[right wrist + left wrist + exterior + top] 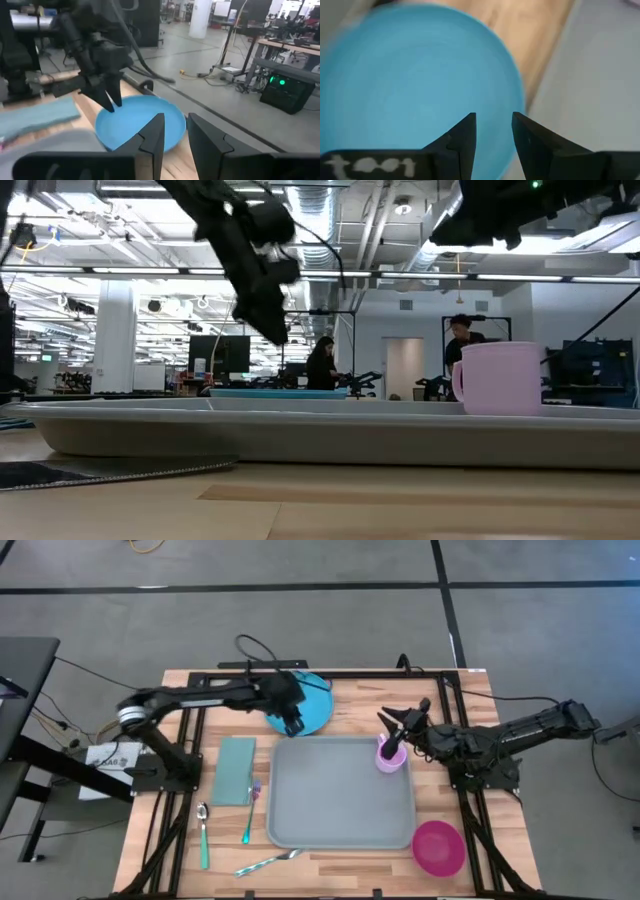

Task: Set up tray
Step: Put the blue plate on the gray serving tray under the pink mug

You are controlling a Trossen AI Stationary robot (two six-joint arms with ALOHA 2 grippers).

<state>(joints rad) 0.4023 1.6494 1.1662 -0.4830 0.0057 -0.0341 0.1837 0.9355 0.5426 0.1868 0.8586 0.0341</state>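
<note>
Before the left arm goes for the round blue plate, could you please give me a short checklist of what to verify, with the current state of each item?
1. Left gripper over the round blue plate: ok, it hangs above the plate's near edge.
2. Left fingers parted and empty: ok, the left wrist view shows a gap with nothing in it.
3. Bare floor left in the large grey-blue plastic tray for the plate: ok.
4. Pink plastic cup inside the tray: ok, upright in its far right corner.
5. Right gripper clear of the cup: ok, it sits well above it.
6. Plate flat on the wooden table: ok.
</note>
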